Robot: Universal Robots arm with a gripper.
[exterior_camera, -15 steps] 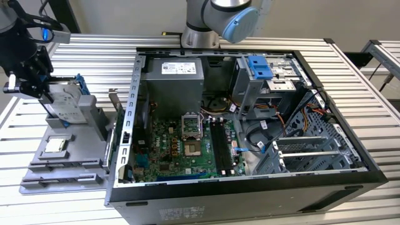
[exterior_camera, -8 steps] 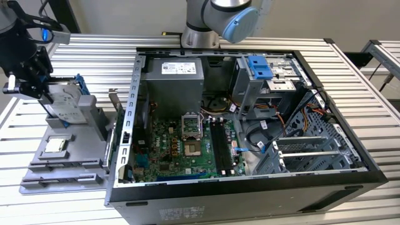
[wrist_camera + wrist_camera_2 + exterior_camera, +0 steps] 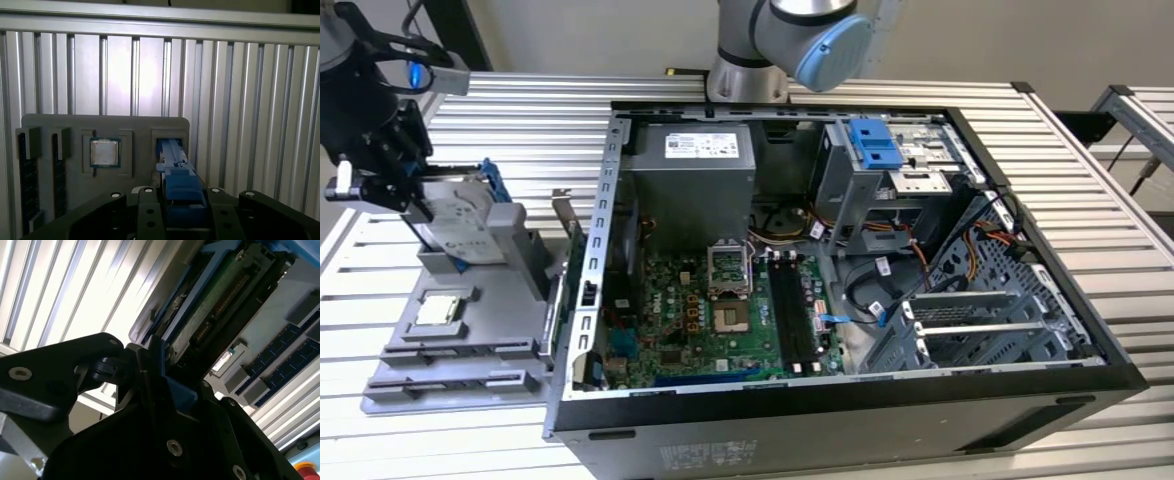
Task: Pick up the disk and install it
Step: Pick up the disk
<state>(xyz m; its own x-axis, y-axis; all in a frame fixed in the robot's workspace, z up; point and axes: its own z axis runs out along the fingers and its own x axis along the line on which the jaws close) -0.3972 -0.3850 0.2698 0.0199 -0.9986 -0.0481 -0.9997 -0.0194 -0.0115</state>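
Fixture [image 3: 467, 330], grey, sits on slatted table [image 3: 507, 110] at exterior view's left, just beside the open PC case [image 3: 854, 400] side wall. Bare slats on fixture's other side, so more room there.

My gripper [image 3: 416, 205] is over fixture's rear slot. Fingers [image 3: 148, 210] closed on the disk [image 3: 460, 220], pinching its blue carrier [image 3: 182, 192] from both sides. Disk stands on edge, slightly tilted, lower part in the slot, near the case wall but apart from it.

Second wrist view: disk's circuit-board edge [image 3: 215, 305] runs away from my gripper [image 3: 165, 385].

Chip [image 3: 105, 152] lies flat in the pocket beside the slot.

Disk's bottom edge hidden in slot; label partly behind fingers.
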